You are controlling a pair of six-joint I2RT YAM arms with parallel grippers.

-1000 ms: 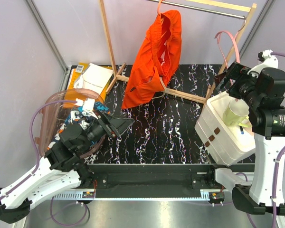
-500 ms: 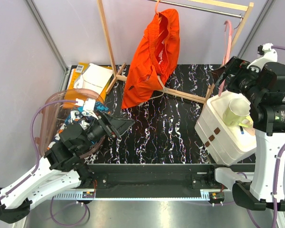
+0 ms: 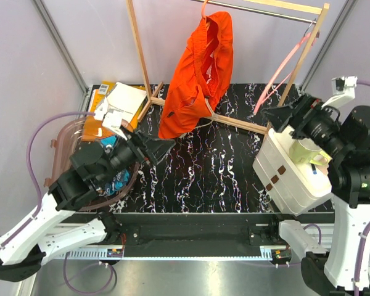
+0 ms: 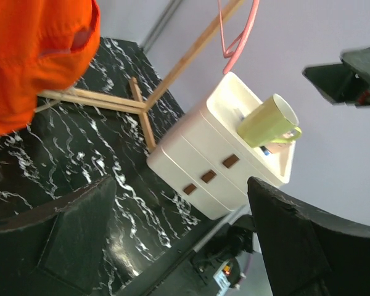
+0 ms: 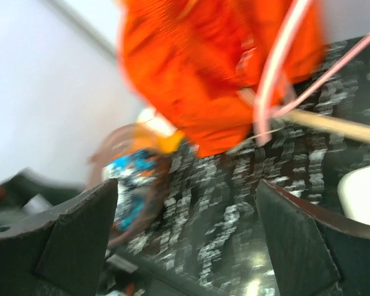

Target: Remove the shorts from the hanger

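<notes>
At the rear of the table (image 3: 234, 160), the orange shorts (image 3: 200, 74) hang from the rail of the wooden rack (image 3: 140, 55), lower edge close to the table. The patterned shorts (image 5: 132, 176) lie in the clear tub (image 3: 60, 139) at the left. Left gripper (image 3: 160, 148): fingers spread, empty, pointing toward the orange shorts. Right gripper (image 3: 272, 115): fingers spread, empty, near the lower end of the bare pink hanger (image 5: 271, 71), which hangs from the same rail

Lab test cell: bare panels (image 3: 18, 74), aluminium posts (image 3: 58, 52), black marbled tabletop (image 3: 228, 166)
</notes>
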